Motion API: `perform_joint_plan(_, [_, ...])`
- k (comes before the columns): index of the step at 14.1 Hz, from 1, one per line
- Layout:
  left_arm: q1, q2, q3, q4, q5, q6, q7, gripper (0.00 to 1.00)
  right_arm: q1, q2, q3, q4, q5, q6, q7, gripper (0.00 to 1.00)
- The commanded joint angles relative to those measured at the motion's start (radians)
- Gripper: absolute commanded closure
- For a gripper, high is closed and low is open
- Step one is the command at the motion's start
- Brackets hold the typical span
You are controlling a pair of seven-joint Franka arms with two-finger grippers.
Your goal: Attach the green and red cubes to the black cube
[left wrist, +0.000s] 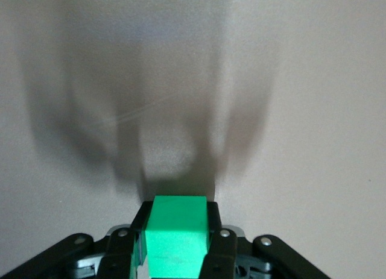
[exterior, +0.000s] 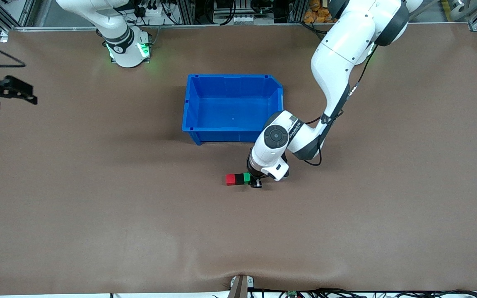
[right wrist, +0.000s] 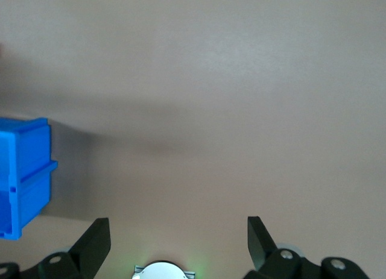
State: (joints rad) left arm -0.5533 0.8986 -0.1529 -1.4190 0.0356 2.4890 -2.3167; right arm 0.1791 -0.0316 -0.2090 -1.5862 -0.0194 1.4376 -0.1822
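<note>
A red cube (exterior: 230,179), a black cube (exterior: 239,179) and a green cube (exterior: 246,178) lie in one touching row on the table, nearer to the front camera than the blue bin, with the black cube in the middle. My left gripper (exterior: 252,181) is down at the green end of the row. In the left wrist view its fingers (left wrist: 216,237) are shut on the green cube (left wrist: 177,240), which hides the black and red cubes there. My right gripper (exterior: 25,96) moves open and empty over the table at the right arm's end, and it also shows in the right wrist view (right wrist: 178,234).
An empty blue bin (exterior: 230,135) stands mid-table, farther from the front camera than the cube row; its corner shows in the right wrist view (right wrist: 24,176). The left arm's wrist hangs over the bin's near corner. Brown table surface lies all round.
</note>
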Motion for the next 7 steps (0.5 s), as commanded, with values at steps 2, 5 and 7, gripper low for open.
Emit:
perform_joint_plan(2, [-0.016, 0.019, 0.009, 0.035, 0.017, 0.01, 0.105, 0.0, -0.106, -0.054, 0.035, 0.003, -0.008, 0.004, -0.016, 0.0])
perform_joint_plan(5, [-0.002, -0.032, 0.016, 0.032, 0.082, -0.005, 0.115, 0.0, -0.269, -0.045, 0.23, 0.052, -0.005, -0.003, -0.048, 0.0])
perform_joint_plan(7, [0.007, -0.075, 0.013, 0.034, 0.176, -0.089, 0.151, 0.0, -0.27, -0.045, 0.226, 0.055, -0.004, -0.006, -0.068, 0.0])
